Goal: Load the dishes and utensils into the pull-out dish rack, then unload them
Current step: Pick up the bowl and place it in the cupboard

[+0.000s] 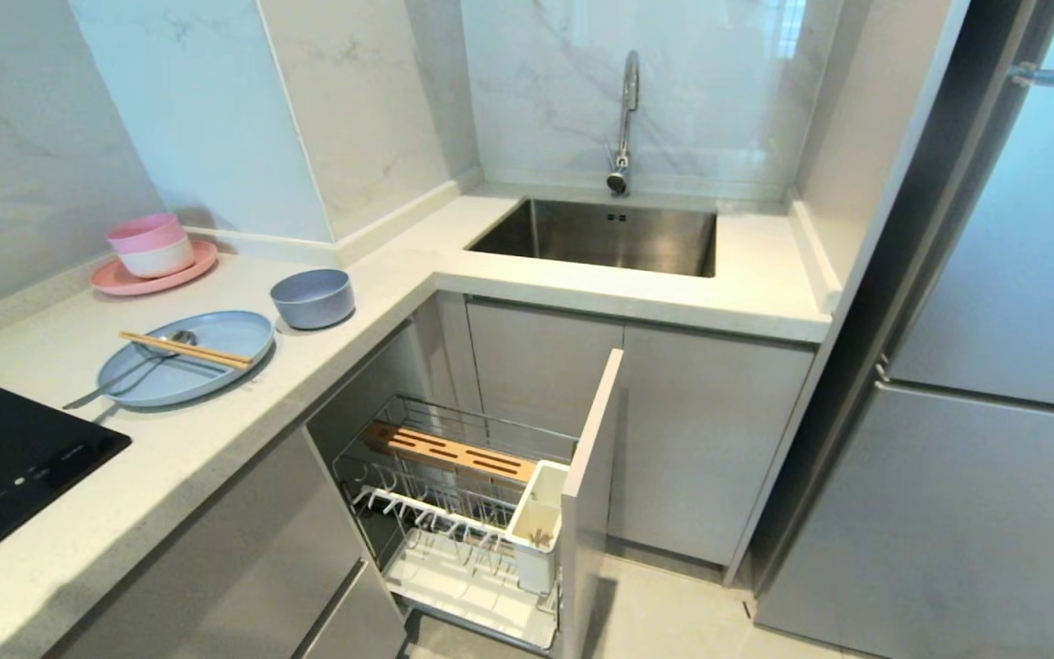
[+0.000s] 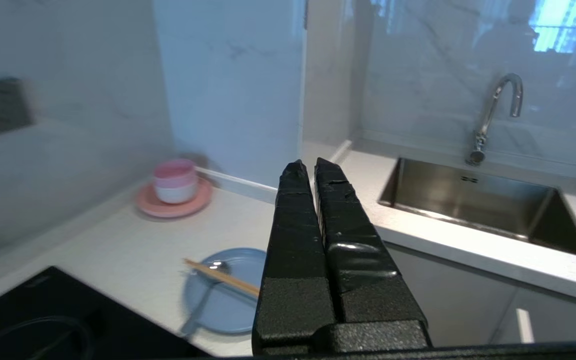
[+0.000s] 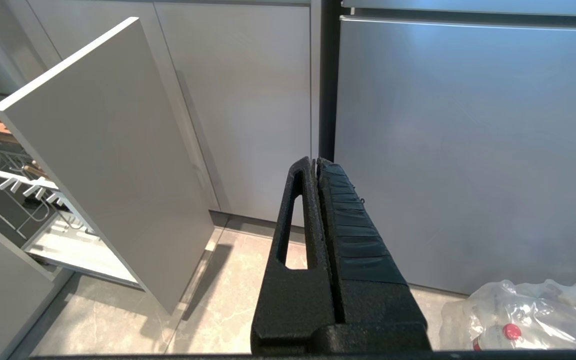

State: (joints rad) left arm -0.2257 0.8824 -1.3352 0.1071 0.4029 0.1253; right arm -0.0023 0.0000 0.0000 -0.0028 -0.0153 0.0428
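Left gripper (image 2: 313, 167): nearest the wrist camera, fingers pressed together, nothing between them; raised over the counter (image 1: 216, 430), outside the head view.

Plate (image 2: 228, 300): light blue, on the counter below and just beside the fingertips, on the cooktop side.

Chopsticks (image 2: 220, 276): pair, wooden, lying across the plate, tips running under the gripper's outline.

Spoon (image 2: 203, 305): resting on the plate beneath the chopsticks, handle overhanging the rim toward the cooktop (image 2: 43, 325).

Bowl (image 1: 312, 297): grey-blue, upright on the counter just beside the plate; hidden behind the fingers in the left wrist view.

Pink plate (image 2: 173, 205) with pink-and-white bowl (image 2: 175, 180): well beyond the gripper, by the wall. Not part of the job.

Sink (image 2: 483, 210): beyond the fingertips on the other side, with faucet (image 2: 493, 115).

Rack (image 1: 463, 513): pulled fully out below the counter, wooden bar (image 1: 449, 450) and white caddy (image 1: 536, 522) showing. No dish seen in it; whether the caddy held anything could not be told.

Right gripper (image 3: 315, 165): fingers together, empty, parked low facing the fridge (image 3: 468, 150), beside the rack's front panel (image 3: 103, 165).

Progress: rack open; loading and unloading apparently done. All four items were back on the counter.
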